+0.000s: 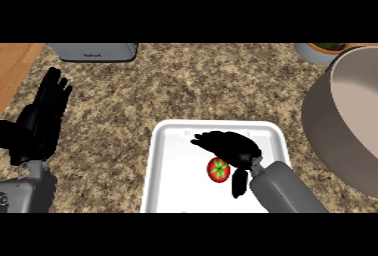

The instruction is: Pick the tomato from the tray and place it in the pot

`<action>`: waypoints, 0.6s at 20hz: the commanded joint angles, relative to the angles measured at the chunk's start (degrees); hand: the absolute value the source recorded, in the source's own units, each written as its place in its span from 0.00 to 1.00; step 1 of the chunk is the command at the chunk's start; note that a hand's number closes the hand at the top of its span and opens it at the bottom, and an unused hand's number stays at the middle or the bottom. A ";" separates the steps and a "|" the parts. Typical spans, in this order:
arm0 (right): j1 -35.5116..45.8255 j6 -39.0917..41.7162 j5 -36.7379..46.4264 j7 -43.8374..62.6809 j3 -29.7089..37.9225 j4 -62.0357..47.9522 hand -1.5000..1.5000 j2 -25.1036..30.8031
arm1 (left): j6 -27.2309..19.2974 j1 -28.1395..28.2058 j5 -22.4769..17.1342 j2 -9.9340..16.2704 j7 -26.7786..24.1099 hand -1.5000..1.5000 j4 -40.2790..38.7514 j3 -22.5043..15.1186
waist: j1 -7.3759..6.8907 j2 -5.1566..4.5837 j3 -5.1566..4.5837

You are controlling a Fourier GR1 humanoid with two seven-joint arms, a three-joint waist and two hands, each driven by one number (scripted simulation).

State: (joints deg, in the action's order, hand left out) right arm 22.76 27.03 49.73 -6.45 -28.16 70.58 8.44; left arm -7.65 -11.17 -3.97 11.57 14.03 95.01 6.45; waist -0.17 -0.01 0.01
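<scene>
Red with a green stalk star, the tomato (218,169) lies on the white tray (168,165), just under and to the left of the right hand (230,145), between its curled fingers above and its thumb (240,184) below. The fingers bend over the tomato, but whether they touch it cannot be told. The grey right forearm (284,187) rises from the lower edge, angled up-left. The left hand (43,112) rests open at the left edge, fingers up. The grey pot (332,120) stands at the right of the tray.

Even, bright light; tray (166,150) glares white.
</scene>
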 commanded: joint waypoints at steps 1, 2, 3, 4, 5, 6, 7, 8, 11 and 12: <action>-1.89 -0.35 2.63 -0.88 0.53 -1.09 0.00 -1.08 | 0.10 2.84 1.99 -2.60 -3.67 0.50 -1.13 -2.04 | 0.08 0.01 -0.01; 3.90 -1.35 2.91 -5.89 2.77 -8.49 0.00 -1.28 | -0.12 -0.98 0.27 -0.71 0.33 0.50 -0.48 0.56 | -0.12 -0.05 0.00; 0.26 -0.93 3.60 -9.08 -0.66 -1.43 1.00 4.07 | 0.57 -2.53 -0.27 1.04 0.25 0.50 -1.80 1.97 | 0.14 -0.01 0.00; 1.33 -3.70 5.43 -9.07 -2.92 -5.27 1.00 -0.08 | 2.12 0.32 -1.21 0.71 -0.38 0.50 -1.24 1.51 | -0.23 -0.05 0.00; 0.98 -5.53 6.50 -11.13 -3.23 -5.43 1.00 1.61 | 1.93 -3.33 -2.44 2.90 4.35 0.50 1.01 3.23 | -0.20 -0.02 0.02; -0.84 -4.27 6.90 -8.70 -3.66 -1.46 1.00 -0.26 | 1.61 -1.21 -0.15 -0.27 -1.32 0.50 -2.79 0.60 | 0.16 0.01 -0.01; 1.56 -7.66 7.87 -11.00 -2.73 -8.04 1.00 -2.41 | 1.05 -2.03 -0.33 -0.72 -1.67 0.50 -3.19 1.03 | -0.06 -0.07 0.00; 0.29 -7.50 8.12 -14.56 -1.75 -7.69 1.00 1.00 | 1.36 -1.37 -0.56 0.33 1.56 0.50 0.52 1.21 | -0.05 -0.01 0.00; 2.77 -10.87 10.33 -14.27 -0.72 -15.73 1.00 -3.76 | -0.71 -4.45 1.57 -0.47 0.98 0.50 -3.72 1.06 | -0.07 -0.09 0.01; 1.05 -5.66 10.51 -12.76 -0.56 -7.97 1.00 -1.87 | -0.09 -0.48 1.22 -0.08 3.85 0.50 2.92 0.74 | -0.01 0.06 0.00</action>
State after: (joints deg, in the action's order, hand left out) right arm 24.69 20.47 57.83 -18.60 -28.89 62.45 7.01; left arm -6.80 -12.42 -3.71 11.39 14.18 93.75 7.57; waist -0.25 0.24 -0.07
